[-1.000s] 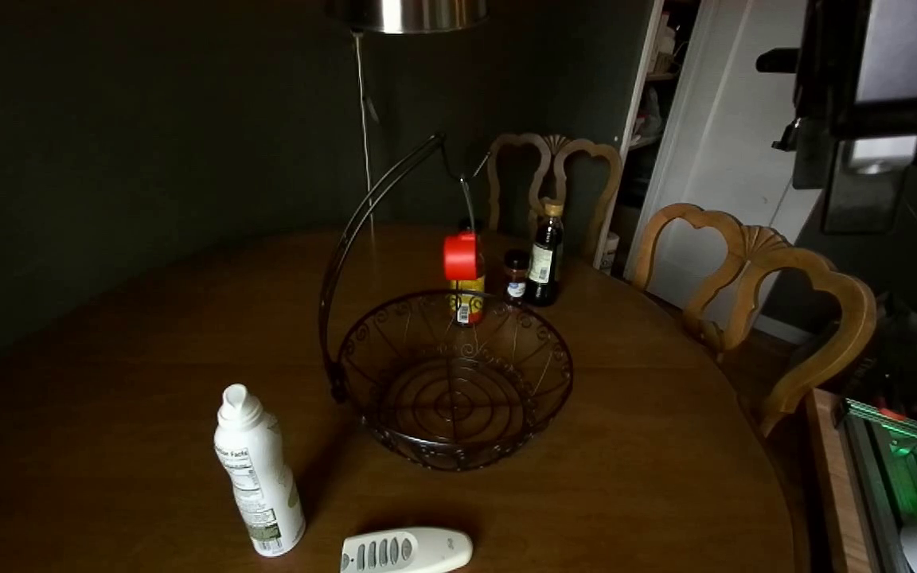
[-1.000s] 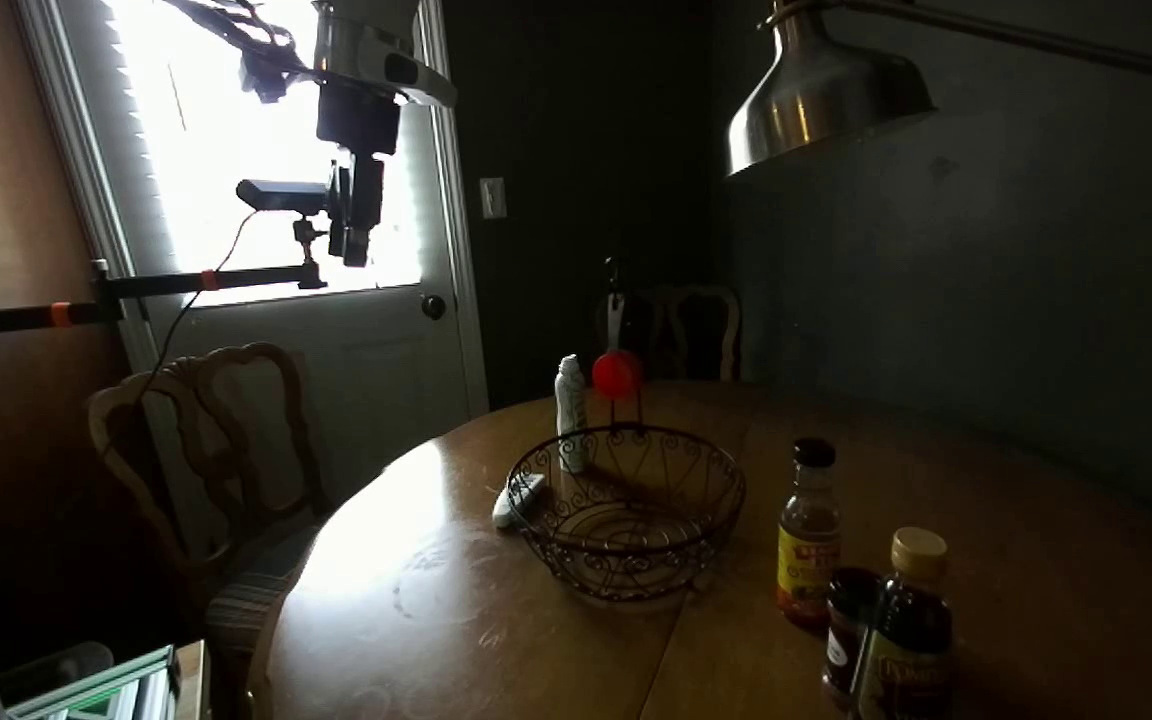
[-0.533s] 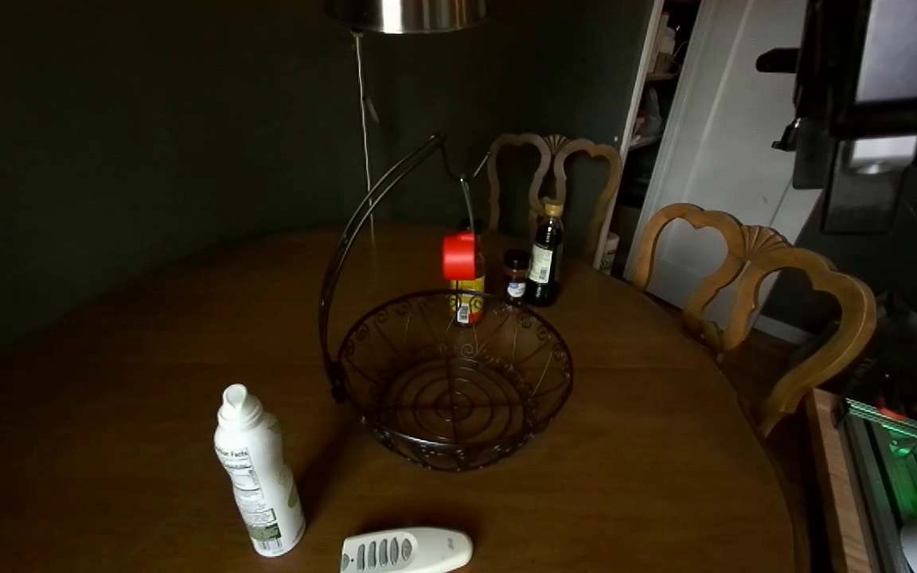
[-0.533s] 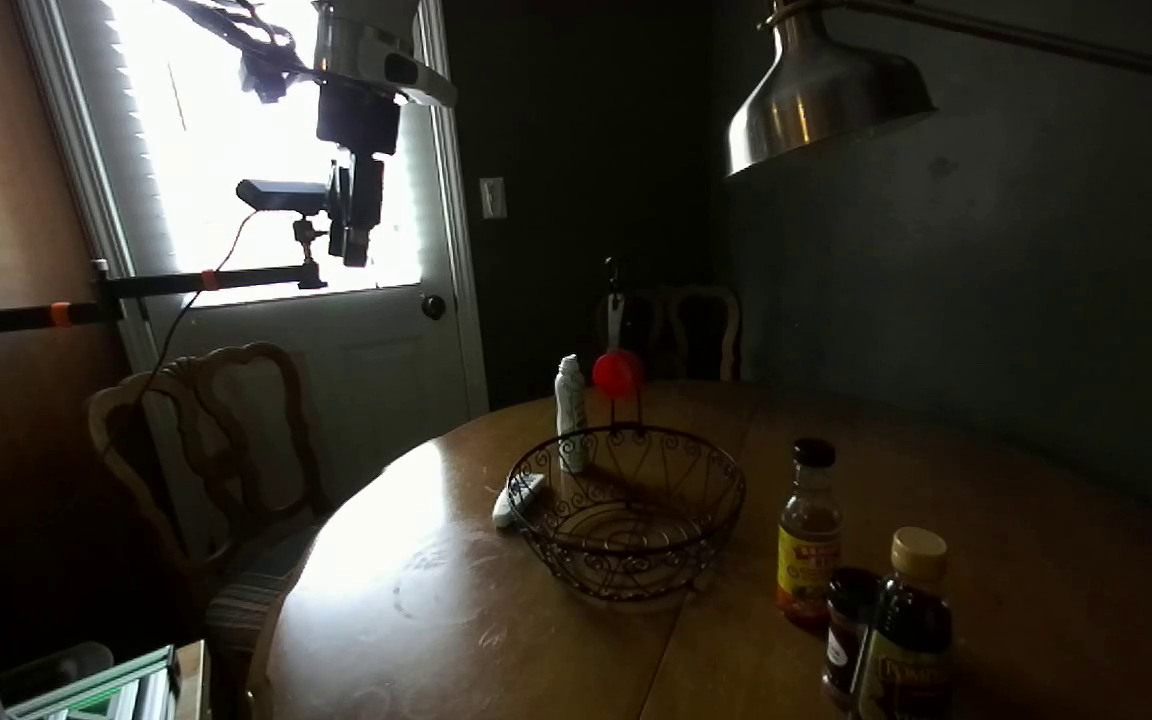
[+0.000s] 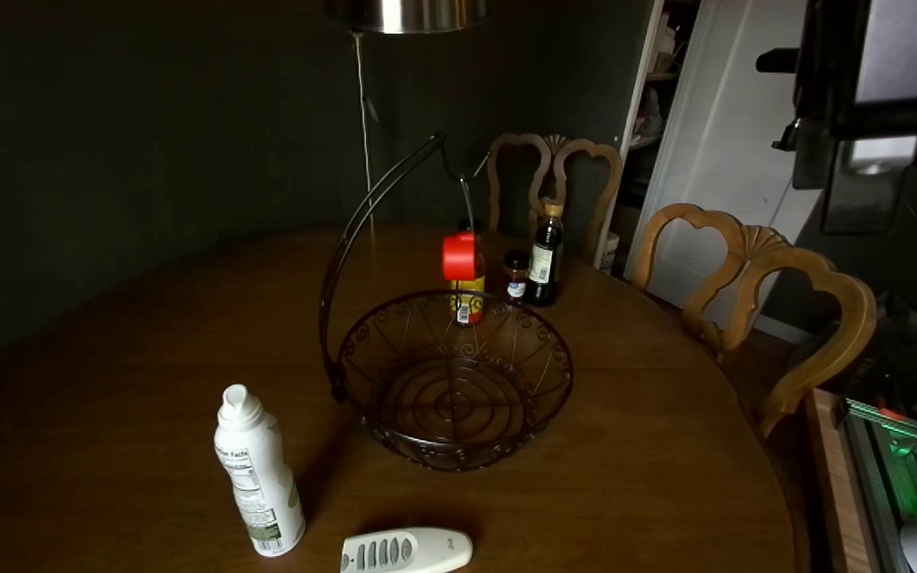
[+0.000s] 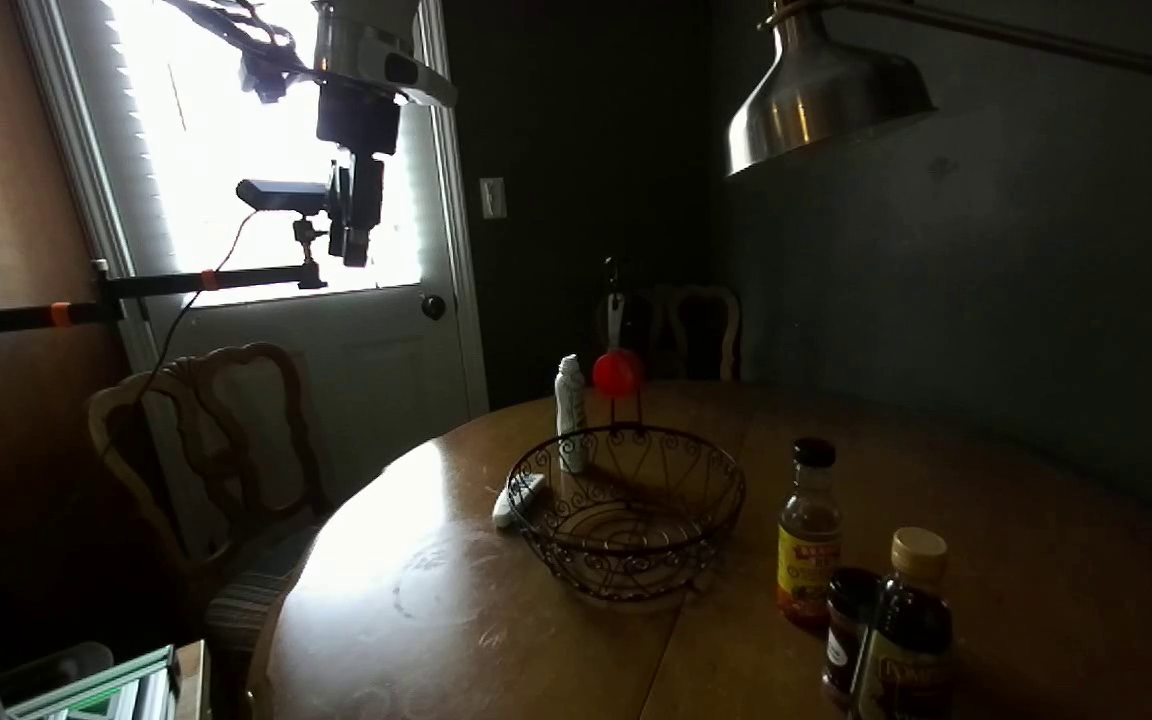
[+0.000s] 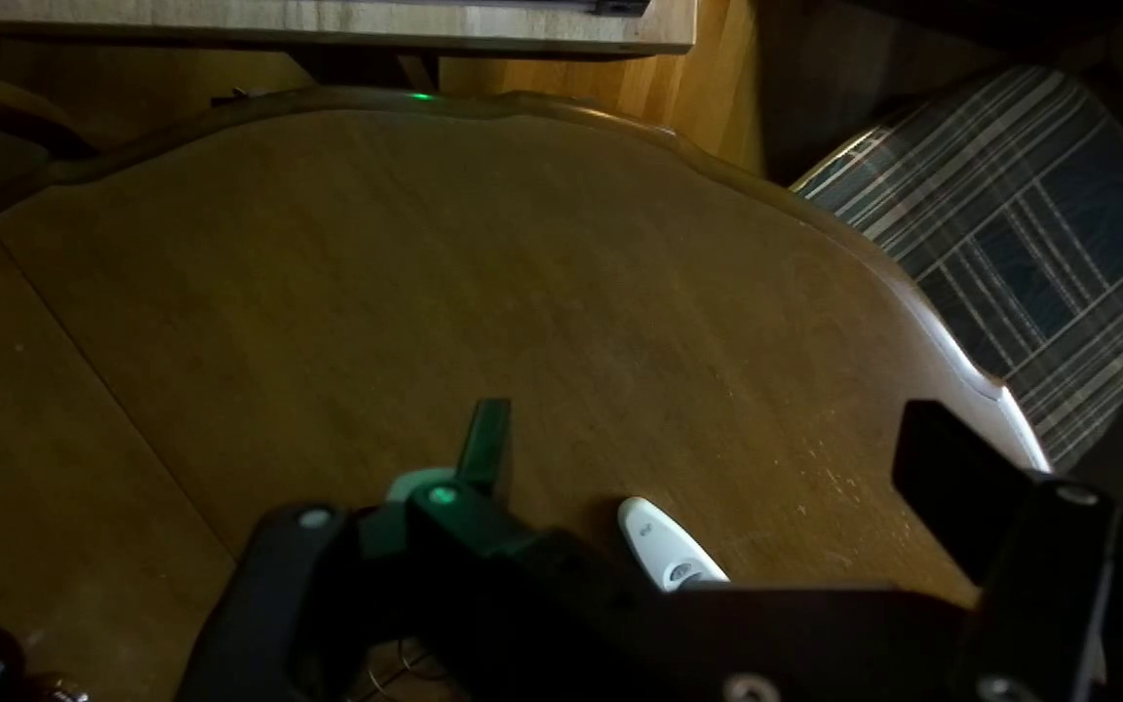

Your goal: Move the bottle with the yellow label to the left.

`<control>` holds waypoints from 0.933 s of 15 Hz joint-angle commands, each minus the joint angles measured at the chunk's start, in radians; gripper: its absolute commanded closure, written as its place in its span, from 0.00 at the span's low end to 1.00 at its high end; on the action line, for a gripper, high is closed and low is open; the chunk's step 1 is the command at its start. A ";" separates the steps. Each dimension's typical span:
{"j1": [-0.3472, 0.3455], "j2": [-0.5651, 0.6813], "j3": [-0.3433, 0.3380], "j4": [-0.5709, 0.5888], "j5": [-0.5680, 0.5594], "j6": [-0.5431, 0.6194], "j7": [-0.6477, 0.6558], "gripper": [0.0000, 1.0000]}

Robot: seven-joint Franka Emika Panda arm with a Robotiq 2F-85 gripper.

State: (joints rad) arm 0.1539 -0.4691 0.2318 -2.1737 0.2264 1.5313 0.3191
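Since the earlier frame, nothing has visibly moved. In an exterior view the bottle with the yellow label [image 5: 473, 285] stands toward the far edge of the tabletop [image 5: 641, 454], behind the basket [image 5: 458, 457] and near the jar [image 5: 516, 274]. The end effector [image 7: 706, 414] (hanging well above the tabletop) has its jaws wide apart and holds nothing.
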 commanded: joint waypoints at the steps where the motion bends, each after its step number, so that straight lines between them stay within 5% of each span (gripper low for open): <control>1: -0.014 0.004 0.000 0.004 0.000 0.007 0.012 0.00; 11: -0.199 -0.087 -0.197 -0.057 -0.057 0.049 -0.030 0.00; 14: -0.243 -0.105 -0.239 -0.060 -0.167 0.096 -0.127 0.00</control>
State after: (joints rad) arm -0.0568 -0.5280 0.0188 -2.1919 0.1440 1.5583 0.2668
